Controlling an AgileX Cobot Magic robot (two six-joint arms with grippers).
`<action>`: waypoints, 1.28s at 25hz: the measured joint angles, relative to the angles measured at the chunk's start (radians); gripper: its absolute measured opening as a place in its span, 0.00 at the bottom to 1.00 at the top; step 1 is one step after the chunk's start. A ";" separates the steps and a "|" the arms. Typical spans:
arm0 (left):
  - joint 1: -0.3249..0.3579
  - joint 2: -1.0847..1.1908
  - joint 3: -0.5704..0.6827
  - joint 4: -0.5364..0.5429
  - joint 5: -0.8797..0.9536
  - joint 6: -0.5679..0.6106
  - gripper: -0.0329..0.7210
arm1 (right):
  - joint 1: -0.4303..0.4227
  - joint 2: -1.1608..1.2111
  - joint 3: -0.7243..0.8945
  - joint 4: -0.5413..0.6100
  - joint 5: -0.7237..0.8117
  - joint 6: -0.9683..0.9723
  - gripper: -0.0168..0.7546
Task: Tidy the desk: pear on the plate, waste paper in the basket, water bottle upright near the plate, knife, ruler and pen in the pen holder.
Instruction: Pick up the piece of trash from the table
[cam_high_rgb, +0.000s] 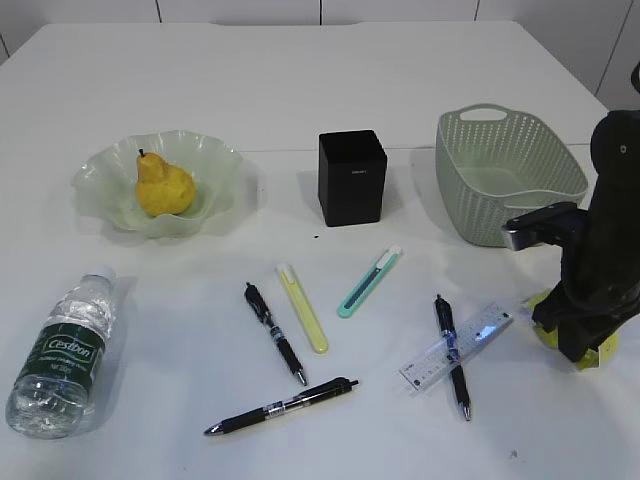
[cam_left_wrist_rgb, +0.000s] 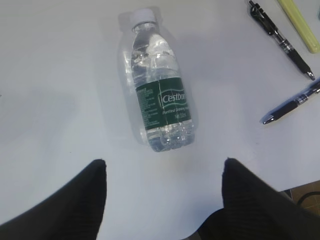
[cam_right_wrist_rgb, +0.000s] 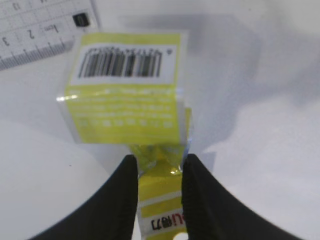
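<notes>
Right gripper (cam_right_wrist_rgb: 157, 170) pinches the yellow waste wrapper (cam_right_wrist_rgb: 125, 95) at the table's near right edge, beside the ruler (cam_high_rgb: 457, 347). Left gripper (cam_left_wrist_rgb: 162, 172) hangs spread above the bottle (cam_high_rgb: 62, 352), which lies on its side. Pens (cam_high_rgb: 275, 332) and knife (cam_high_rgb: 369, 282) lie mid-table. Beyond: holder (cam_high_rgb: 352, 177), basket (cam_high_rgb: 508, 175), and pear (cam_high_rgb: 162, 185) on plate (cam_high_rgb: 218, 165).

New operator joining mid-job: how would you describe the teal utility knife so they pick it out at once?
Start at the black pen holder in mid-table. Just in front of it, slightly right, lies the teal knife, slanted. Unlike the longer yellow knife to its left, it is teal with a white tip.
</notes>
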 joint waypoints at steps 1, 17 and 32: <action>0.000 0.000 0.000 0.000 0.000 0.000 0.72 | 0.000 0.000 0.000 0.000 0.000 0.000 0.31; 0.000 0.000 0.000 0.000 0.000 0.000 0.72 | 0.000 0.000 0.000 0.009 0.006 0.002 0.01; 0.000 0.000 0.000 0.000 0.000 0.000 0.72 | 0.000 -0.068 0.000 0.034 0.056 0.002 0.01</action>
